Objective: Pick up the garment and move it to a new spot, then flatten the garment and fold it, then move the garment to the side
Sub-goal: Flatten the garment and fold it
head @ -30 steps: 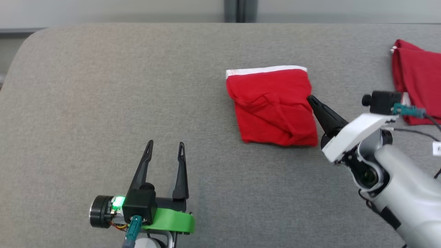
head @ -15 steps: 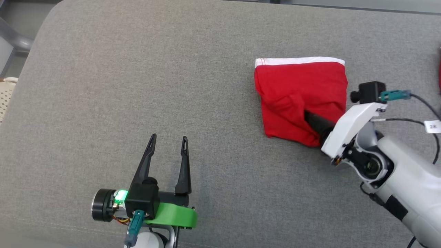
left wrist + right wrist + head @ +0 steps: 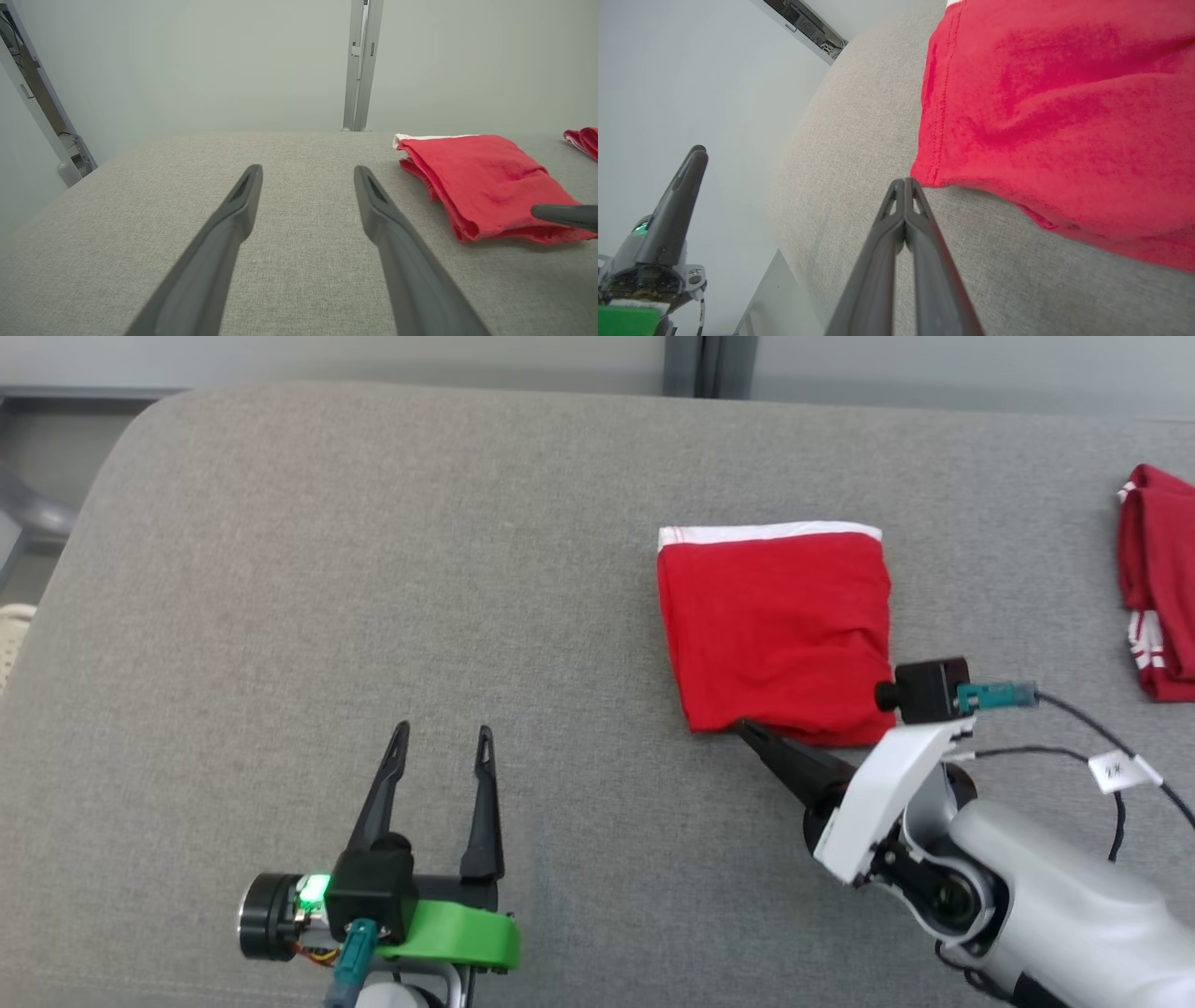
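Note:
The garment (image 3: 775,630) is red with a white waistband, folded into a rough square on the grey table (image 3: 373,569). It lies right of centre in the head view, at the right in the left wrist view as the red garment (image 3: 481,186), and the garment (image 3: 1064,116) covers the upper right of the right wrist view. My right gripper (image 3: 744,728) is shut with nothing between its fingers, its tip at the garment's near left corner. In the right wrist view the right gripper (image 3: 904,184) tip sits just short of that hem corner. My left gripper (image 3: 442,739) stands open over bare table at the lower left, also seen as the left gripper (image 3: 306,172).
A second red cloth (image 3: 1158,588) with white stripes lies at the table's far right edge. A pale wall and a metal post (image 3: 362,65) stand behind the table. The table's rounded corner (image 3: 131,420) is at the upper left.
The head camera has shifted between frames. My shut right gripper has drawn back from on top of the garment to its near left corner, and the garment's surface lies smoother. The left gripper has stayed put.

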